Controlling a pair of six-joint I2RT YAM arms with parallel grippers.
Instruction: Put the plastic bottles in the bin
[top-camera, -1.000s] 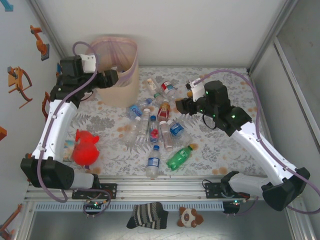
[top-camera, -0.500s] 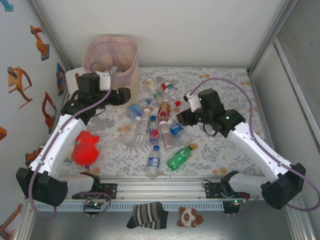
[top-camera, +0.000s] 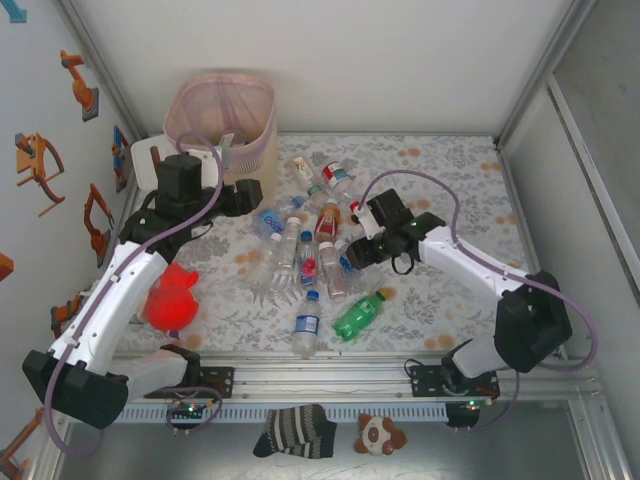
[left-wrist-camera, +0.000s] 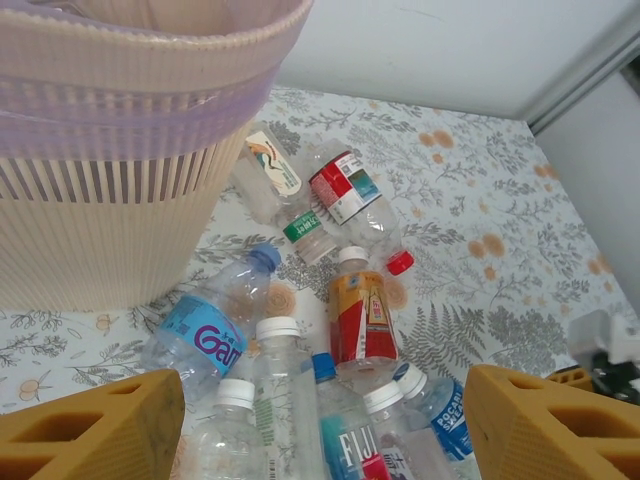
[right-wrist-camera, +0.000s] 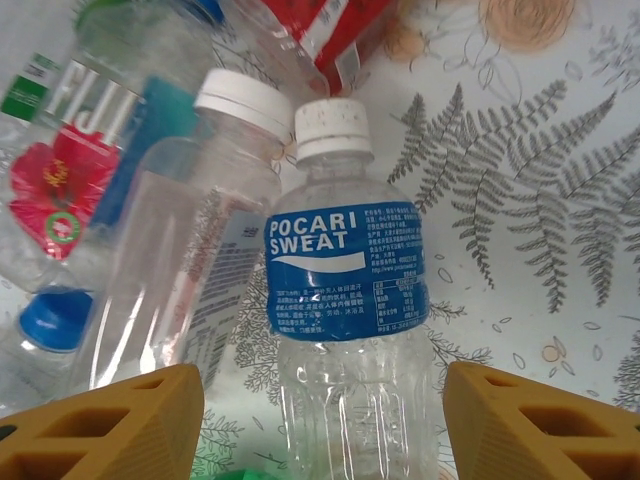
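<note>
Fern-print table (top-camera: 462, 165); right gripper (right-wrist-camera: 320, 420) part open astride Pocari Sweat bottle (right-wrist-camera: 345, 300); left gripper (left-wrist-camera: 320, 425) part open, empty, near bin (left-wrist-camera: 100, 200)

On the table (top-camera: 450, 195) the plastic bottles (top-camera: 307, 258) lie heaped, the bin (top-camera: 225, 125) behind-left, the plush toy (top-camera: 170, 297) front-left.

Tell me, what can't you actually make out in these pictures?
- Bin contents: in the top view, the pink bag and the camera angle hide its bottom; in the left wrist view, the top edge cuts the bin off.
- Pocari Sweat bottle base: right wrist view, cut by the bottom edge.
- Red-labelled bottle: right wrist view, blurred and cut by the top edge.
- Labels on the bottles: top view, too small to read.
</note>
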